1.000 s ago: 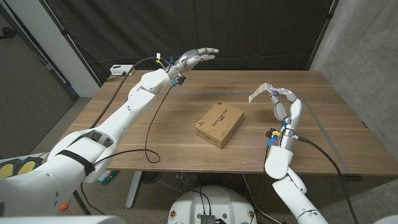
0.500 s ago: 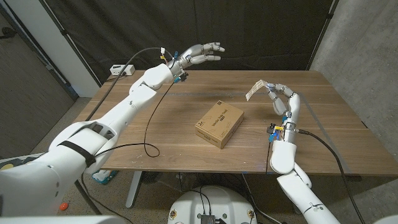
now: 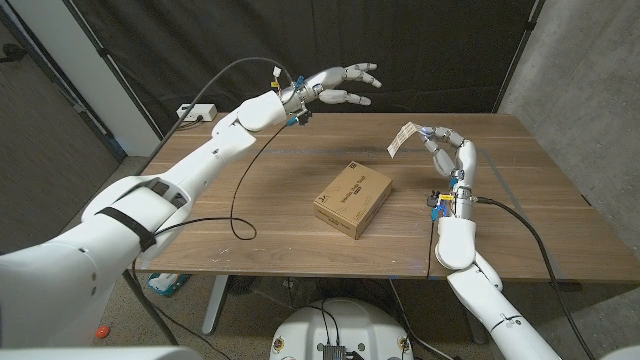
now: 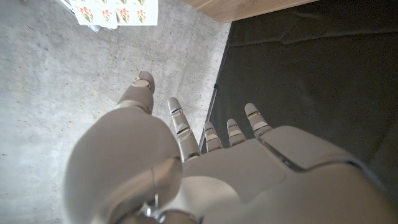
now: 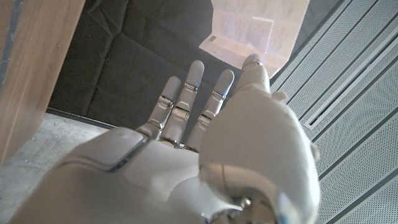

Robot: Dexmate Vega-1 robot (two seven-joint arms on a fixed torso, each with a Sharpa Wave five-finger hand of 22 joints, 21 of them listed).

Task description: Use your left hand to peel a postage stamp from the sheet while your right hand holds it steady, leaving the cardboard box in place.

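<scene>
A brown cardboard box (image 3: 353, 198) lies in the middle of the wooden table (image 3: 520, 200). My right hand (image 3: 447, 152) is raised above the table's right part and pinches a small stamp sheet (image 3: 400, 140), which sticks out toward the left. In the right wrist view the sheet's pale back (image 5: 258, 28) shows past my right hand (image 5: 205, 155). My left hand (image 3: 340, 84) hovers high over the far edge, fingers spread and empty, left of the sheet. The left wrist view has my left hand (image 4: 186, 162) with the sheet's flower stamps (image 4: 115, 11) beyond it.
A white box with a cable (image 3: 197, 112) sits at the table's far left corner. A black cable (image 3: 235, 200) hangs from my left arm over the table's left part. A black curtain hangs behind the table, and a concrete wall stands at the right.
My left hand has swung right and risen toward the sheet. My right hand has lifted the sheet and carried it a little left and farther back. The box has not moved.
</scene>
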